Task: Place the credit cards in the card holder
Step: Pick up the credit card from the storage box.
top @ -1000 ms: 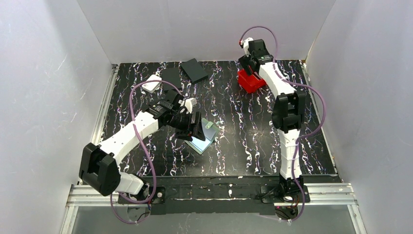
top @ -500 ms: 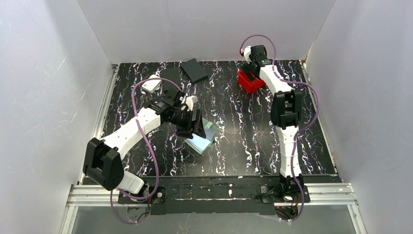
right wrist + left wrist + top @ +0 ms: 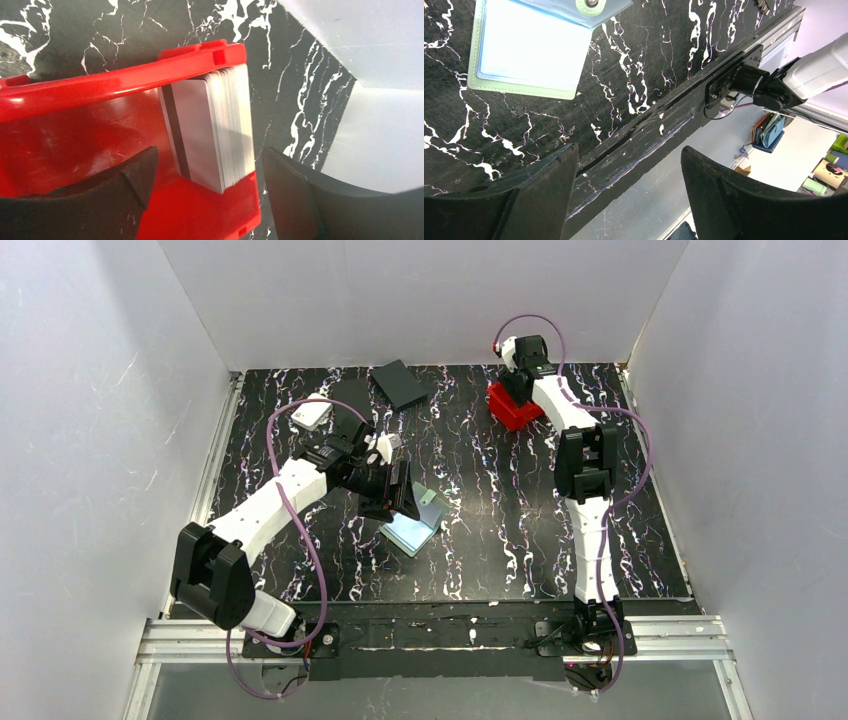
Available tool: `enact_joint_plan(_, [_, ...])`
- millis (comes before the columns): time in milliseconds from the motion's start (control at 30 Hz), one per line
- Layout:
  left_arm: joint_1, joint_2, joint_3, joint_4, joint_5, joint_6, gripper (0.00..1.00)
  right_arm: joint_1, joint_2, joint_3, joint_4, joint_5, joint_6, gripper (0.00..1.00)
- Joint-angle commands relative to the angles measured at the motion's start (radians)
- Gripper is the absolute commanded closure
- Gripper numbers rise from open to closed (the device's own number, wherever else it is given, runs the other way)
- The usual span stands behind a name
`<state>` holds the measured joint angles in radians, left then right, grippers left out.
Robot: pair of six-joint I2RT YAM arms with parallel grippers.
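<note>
— Since a second ago, the right arm is standing straighter, its right gripper [image 3: 517, 388] now hanging closer over the red bin [image 3: 508, 416]; the left arm is barely shifting.

— Is either one gripping anything?

— No. The right gripper's jaws are standing wide apart, flanking the stack of credit cards [image 3: 215, 130], which is standing on edge against the bin's end wall. The left gripper [image 3: 402, 498] is also gaping, with nothing between its jaws.

— And where is the card holder [image 3: 418, 528] lying?

— It is lying unfolded on the table [image 3: 500, 530], left of centre, pale clear pocket facing up, partly under the left gripper in the top view.
</note>
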<state>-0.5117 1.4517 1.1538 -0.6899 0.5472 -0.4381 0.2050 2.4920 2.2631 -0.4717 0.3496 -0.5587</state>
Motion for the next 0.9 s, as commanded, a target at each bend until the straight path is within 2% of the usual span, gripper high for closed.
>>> enact_joint_plan(0, [0.006,0.007,0.045,-0.022,0.03,0.012,0.26,-0.007,0.035,0.053,0.029,0.01,-0.017,0.16])
enact_joint_plan(333, [0.007,0.011,0.046,-0.023,0.031,0.004,0.26,-0.011,0.054,0.061,0.064,0.07,-0.017,0.32])
enact_joint_plan(700, [0.008,0.01,0.049,-0.023,0.031,0.001,0.26,-0.011,0.022,0.074,0.099,0.094,-0.022,0.45])
enact_joint_plan(867, [0.008,0.009,0.046,-0.022,0.035,-0.001,0.26,-0.011,0.013,0.071,0.099,0.077,-0.027,0.57])
